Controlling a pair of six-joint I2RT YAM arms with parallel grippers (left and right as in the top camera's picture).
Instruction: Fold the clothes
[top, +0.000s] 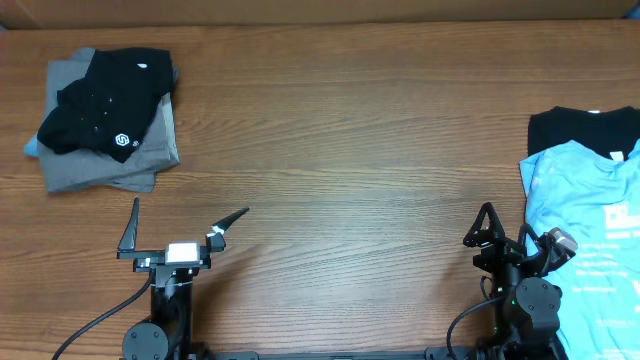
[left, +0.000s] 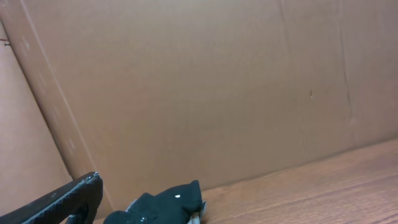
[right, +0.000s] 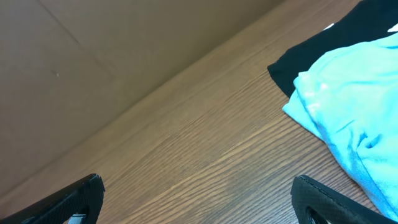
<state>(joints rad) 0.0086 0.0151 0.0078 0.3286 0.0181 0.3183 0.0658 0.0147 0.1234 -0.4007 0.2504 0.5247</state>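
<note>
We see the left gripper (top: 190, 208) with its two dark fingers (top: 131, 225) splayed wide and nothing between them, near the front edge of the brown wood-grain table (top: 350, 130). In its wrist view only one finger (left: 62, 200) shows, low at the left. The right gripper (top: 520, 228) likewise stands wide apart and empty, its fingers (right: 65, 200) framing bare wood. Well apart from the left gripper, at the far left corner, lies a crumpled black short-sleeved T-shirt (top: 105, 100) with a small white hexagon logo (top: 123, 142). It rests on a folded grey shirt (top: 100, 170), and a sliver of light blue cloth (top: 32, 148) shows at the pile's left edge. Just beside the right gripper, at the table's right edge, a light blue T-shirt (top: 580, 200) with white print lies spread flat, overlapping a second black T-shirt (top: 580, 125) farther back. A plain brown cardboard wall (left: 217, 81) rises behind the table.
</note>
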